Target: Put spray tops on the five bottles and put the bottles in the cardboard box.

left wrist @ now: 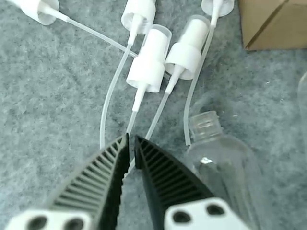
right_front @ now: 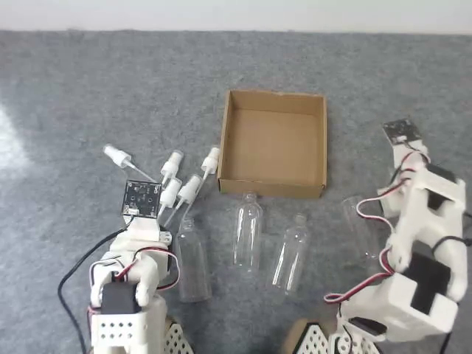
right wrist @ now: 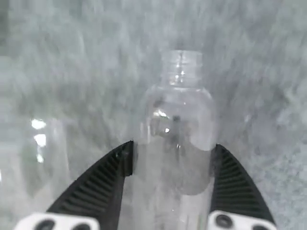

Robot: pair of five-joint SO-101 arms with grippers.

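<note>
Tabletop: grey and felt-like, carries everything.

Right arm: stands off the right side of the cardboard box, bent over the outer bottle.

Left arm: stands on the robot's side of the box, off its left corner and well apart from it, and points toward the spray tops.

Cardboard box: sits open-topped with a bare brown floor, its near wall facing the arms. Shows one corner in the left wrist view.

Middle bottle: clear with an open neck, lies just before the box's near wall, neck toward it.

Third bottle: lies to the right of the middle one, neck angled at the same wall.

Left bottle: lies farther from the box, off its left corner, beside the left hand.

Outer bottle: sits past the box's right front corner, between the fingers of the right hand.

Right hand: spreads to the bottle's width, one black finger against each side of its body.

Lower spray top: white, lies off the box's left front corner, with its thin tube running back beneath the left hand's fingertips.

Left hand: is shut above that tube.

Neighbouring spray top: touches the lower one on the box's side.

Nearest spray top: lies just beside the box's left front corner.

Upper spray top: lies a little farther left.

Farthest spray top: lies well apart from the box.
</note>
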